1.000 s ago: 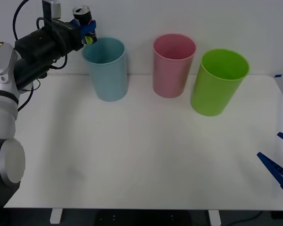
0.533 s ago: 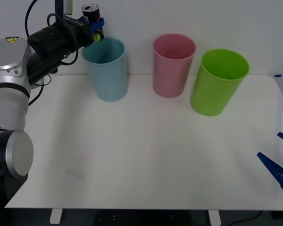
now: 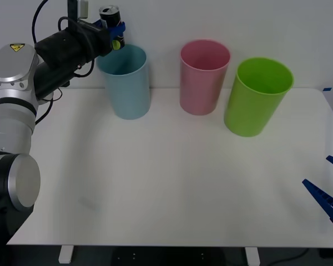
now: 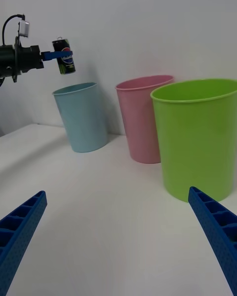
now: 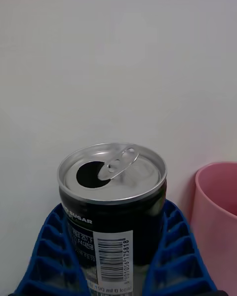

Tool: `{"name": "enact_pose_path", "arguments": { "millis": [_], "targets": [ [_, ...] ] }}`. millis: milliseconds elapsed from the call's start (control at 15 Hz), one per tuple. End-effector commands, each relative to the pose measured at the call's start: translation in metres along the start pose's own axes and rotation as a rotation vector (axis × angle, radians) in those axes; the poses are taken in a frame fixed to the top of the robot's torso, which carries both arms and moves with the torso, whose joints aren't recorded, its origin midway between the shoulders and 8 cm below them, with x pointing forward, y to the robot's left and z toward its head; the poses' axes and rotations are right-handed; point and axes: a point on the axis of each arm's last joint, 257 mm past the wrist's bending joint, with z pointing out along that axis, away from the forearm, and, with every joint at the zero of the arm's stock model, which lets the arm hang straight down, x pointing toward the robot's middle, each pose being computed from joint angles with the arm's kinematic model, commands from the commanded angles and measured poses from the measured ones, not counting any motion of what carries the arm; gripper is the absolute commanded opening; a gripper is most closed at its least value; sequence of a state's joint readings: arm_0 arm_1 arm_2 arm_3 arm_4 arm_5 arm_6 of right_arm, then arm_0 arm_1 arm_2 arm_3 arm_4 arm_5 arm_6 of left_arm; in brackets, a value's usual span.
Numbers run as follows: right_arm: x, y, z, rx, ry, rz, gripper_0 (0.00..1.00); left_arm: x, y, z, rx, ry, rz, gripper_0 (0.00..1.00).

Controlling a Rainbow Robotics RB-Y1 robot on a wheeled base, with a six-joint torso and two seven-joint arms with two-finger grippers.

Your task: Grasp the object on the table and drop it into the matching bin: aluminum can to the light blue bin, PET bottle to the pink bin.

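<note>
My left gripper (image 3: 114, 30) is starting to open around the aluminum can (image 3: 111, 18), a small dark can with a silver top and raised pull tab (image 5: 120, 159). It holds the can upright in the air just above the far left rim of the light blue bin (image 3: 126, 82). The right wrist view shows the can (image 4: 64, 56) hanging above the light blue bin (image 4: 83, 117). The pink bin (image 3: 203, 76) stands to the right of the blue one on the white table (image 3: 166, 183). My right gripper (image 3: 328, 191) is held open, well above the table's right edge.
A larger lime green bin (image 3: 256, 96) stands right of the pink bin, a little nearer to me. A white wall runs close behind the bins. The wide front part of the table lies in front of them.
My left arm has carried the can to the right, from left of the blue bin's rim to just over it. The last half second shows very little motion.
</note>
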State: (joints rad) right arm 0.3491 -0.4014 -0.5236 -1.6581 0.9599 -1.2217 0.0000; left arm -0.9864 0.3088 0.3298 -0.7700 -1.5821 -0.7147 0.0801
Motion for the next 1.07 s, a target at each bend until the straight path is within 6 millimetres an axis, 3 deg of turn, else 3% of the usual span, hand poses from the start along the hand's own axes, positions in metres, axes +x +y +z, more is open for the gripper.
{"name": "enact_pose_path", "arguments": {
  "millis": [67, 600, 1067],
  "targets": [
    [0.0, 0.0, 0.0, 0.0, 0.0, 0.0, 1.0, -0.001, 0.0, 0.0, 0.001, -0.005, -0.008, 1.0],
    [0.0, 0.0, 0.0, 0.0, 0.0, 0.0, 1.0, -0.005, 0.002, -0.006, 0.011, -0.034, -0.059, 1.0],
    [0.0, 0.0, 0.0, 0.0, 0.0, 0.0, 1.0, 0.001, 0.021, -0.049, 0.066, -0.061, -0.097, 1.0]
  ]
}}
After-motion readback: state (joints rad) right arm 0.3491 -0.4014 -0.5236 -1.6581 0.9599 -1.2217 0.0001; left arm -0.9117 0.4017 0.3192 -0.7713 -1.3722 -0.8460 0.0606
